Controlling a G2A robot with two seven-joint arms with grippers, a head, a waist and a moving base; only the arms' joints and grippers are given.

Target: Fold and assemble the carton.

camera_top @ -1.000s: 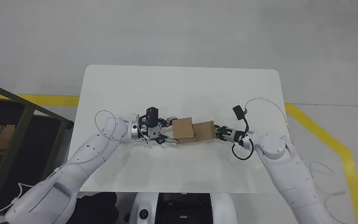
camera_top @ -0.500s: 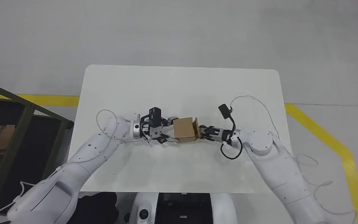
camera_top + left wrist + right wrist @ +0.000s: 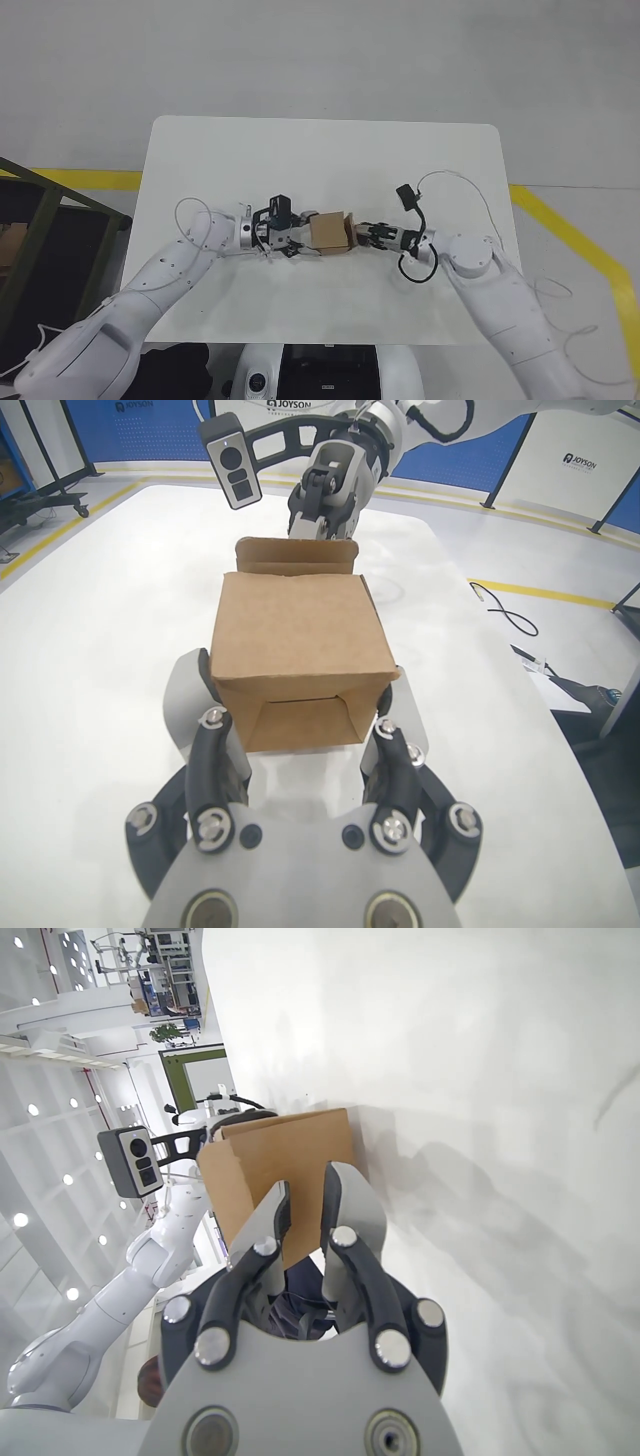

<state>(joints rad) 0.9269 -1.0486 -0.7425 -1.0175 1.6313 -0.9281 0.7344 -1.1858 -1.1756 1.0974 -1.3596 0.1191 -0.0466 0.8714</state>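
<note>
The carton (image 3: 328, 232) is held above the white counter (image 3: 450, 160), just toward 6 o'clock of the counter's middle, with its long axis running from 9 to 3 o'clock. It is plain brown cardboard, already squared into a box.

My left end effector (image 3: 298, 240) is at the carton's 9 o'clock end and is grasping it: in the left wrist view the left end effector (image 3: 300, 700) has one finger (image 3: 197, 680) pressed on each side wall, right at the open mouth. That mouth shows its side flaps bent inward and a bottom panel lying flat inside.

My right end effector (image 3: 358, 236) is at the 3 o'clock end, touching the raised flap (image 3: 296, 556) that stands upright there, above the carton's top panel. In the right wrist view the right end effector (image 3: 307, 1188) lies across the brown cardboard (image 3: 295, 1148); I cannot tell whether it is clenched on the flap or only set against it.

Off the counter, yellow floor tape (image 3: 560, 230) runs past at 3 o'clock, and a dark rack (image 3: 40, 240) stands at 9 o'clock.
</note>
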